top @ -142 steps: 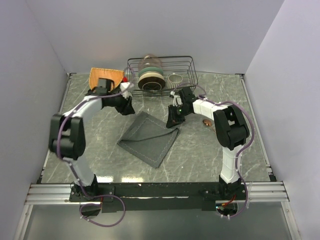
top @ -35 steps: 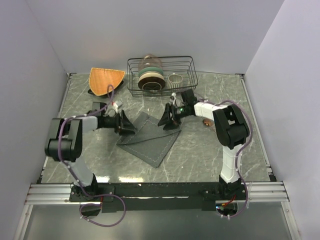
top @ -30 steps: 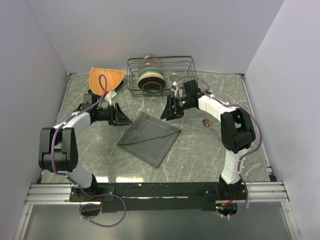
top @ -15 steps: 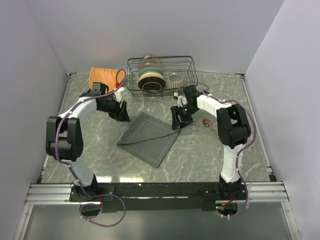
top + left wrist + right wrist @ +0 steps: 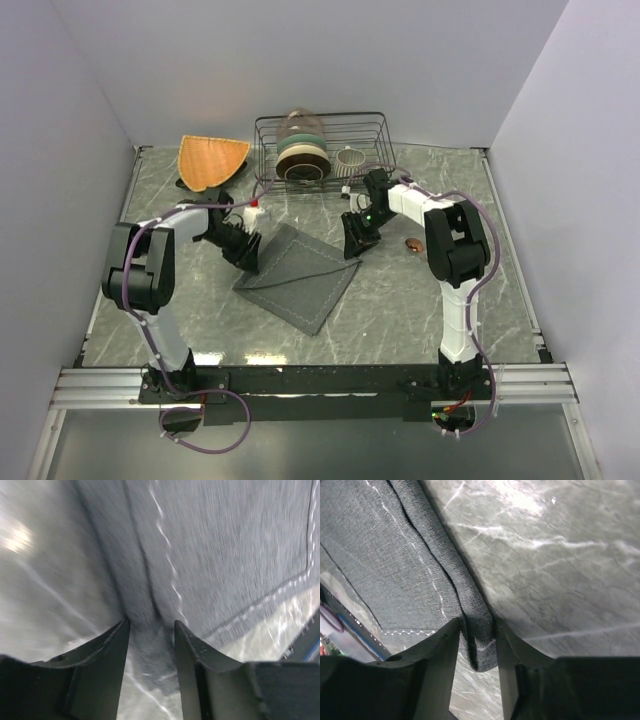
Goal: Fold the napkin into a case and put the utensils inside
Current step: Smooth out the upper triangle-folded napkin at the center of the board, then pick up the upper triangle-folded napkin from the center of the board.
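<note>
The dark grey napkin (image 5: 300,275) lies flat on the marble table as a diamond with a crease across it. My left gripper (image 5: 248,255) is at its left corner. In the left wrist view the gripper (image 5: 150,624) has that corner of the napkin (image 5: 225,555) between its open fingers. My right gripper (image 5: 352,243) is at the right corner. In the right wrist view the gripper (image 5: 476,625) straddles a raised fold of the napkin (image 5: 380,555). One copper utensil (image 5: 412,243) lies right of the right gripper. The case is not in view.
A wire rack (image 5: 372,128) with stacked bowls and a small cup stands at the back centre. An orange fan-shaped mat (image 5: 212,158) lies at the back left. Walls close in the table on three sides.
My left gripper has come down and inward onto the napkin's left corner. Its jaws have narrowed, while the right gripper's have widened. The right gripper has stayed at the right corner.
</note>
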Robot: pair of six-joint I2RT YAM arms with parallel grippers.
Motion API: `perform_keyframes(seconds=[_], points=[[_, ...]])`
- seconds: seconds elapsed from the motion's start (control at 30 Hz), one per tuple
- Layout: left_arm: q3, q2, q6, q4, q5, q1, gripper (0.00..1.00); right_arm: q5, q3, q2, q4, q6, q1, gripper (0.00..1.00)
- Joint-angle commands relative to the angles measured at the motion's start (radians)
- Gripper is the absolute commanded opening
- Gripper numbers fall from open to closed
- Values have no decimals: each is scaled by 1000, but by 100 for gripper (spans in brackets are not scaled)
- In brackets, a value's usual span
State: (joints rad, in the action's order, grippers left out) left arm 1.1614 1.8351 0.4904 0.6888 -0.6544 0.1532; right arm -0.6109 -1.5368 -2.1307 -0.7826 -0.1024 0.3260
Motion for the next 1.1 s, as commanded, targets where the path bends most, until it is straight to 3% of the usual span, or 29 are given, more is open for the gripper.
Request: perform_keyframes(seconds=[0.0,0.13,0.3,0.4,0.63,0.8,1.07], points=[[-66,-65,57,61,-1,19,45,-52,-52,-41,-58,-65,-4,40],[-95,-109,68,78,7,43,43,-99,-82,-55,-70,-71,-4,33],[-57,-177,66,2,-66,-15,59,-148,-109,-52,-63,-68,-2,26],[-8,-204,131,-80,-152,-27,63,-168,-100,-34,-49,-60,-1,18],[202,-33,364,-120,-278,86,73,-199,-37,25,2,-28,-1,1],[340,99,467,-91,-288,175,72,-216,-3,63,28,-14,4,0],[379,202,576,-133,-245,282,69,-242,36,101,52,6,5,0]])
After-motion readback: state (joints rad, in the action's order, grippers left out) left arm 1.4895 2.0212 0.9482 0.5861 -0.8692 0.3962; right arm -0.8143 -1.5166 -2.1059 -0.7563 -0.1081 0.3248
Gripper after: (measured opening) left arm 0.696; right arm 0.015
